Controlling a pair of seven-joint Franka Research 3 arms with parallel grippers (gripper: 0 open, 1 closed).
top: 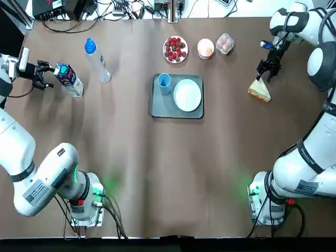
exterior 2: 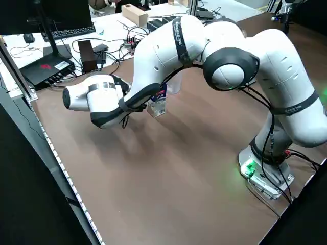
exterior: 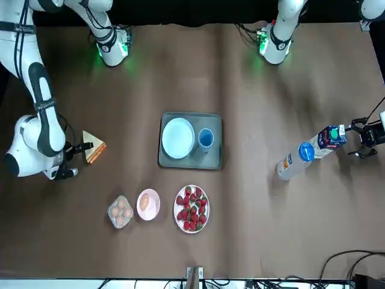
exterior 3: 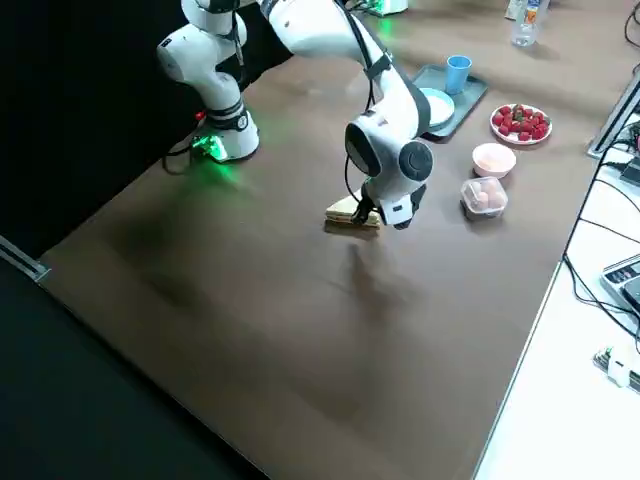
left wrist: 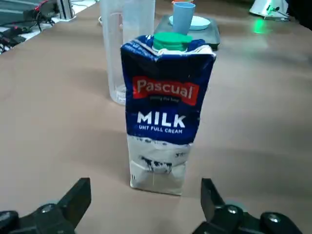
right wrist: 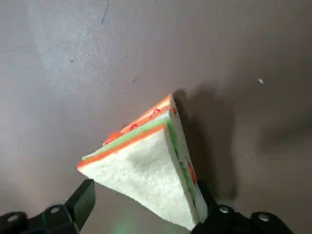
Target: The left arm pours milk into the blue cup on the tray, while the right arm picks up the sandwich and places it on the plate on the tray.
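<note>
The milk carton (top: 69,79) stands upright at the table's far left; it is blue and white with a green cap (left wrist: 171,40). My left gripper (top: 44,75) is open just left of it, its fingers (left wrist: 78,196) level with the carton's middle and apart from it. The triangular sandwich (top: 259,90) lies on the table at the far right. My right gripper (top: 265,71) hangs open over it, and in the right wrist view the sandwich (right wrist: 146,165) sits between the spread fingers. The blue cup (top: 164,80) and white plate (top: 187,95) rest on the grey tray (top: 157,107) at centre.
A clear water bottle with a blue cap (top: 97,60) lies right of the carton. Beyond the tray are a plate of strawberries (top: 175,49), a pink bowl with an egg (top: 205,48) and a small egg container (top: 224,43). Cables run along the far edge.
</note>
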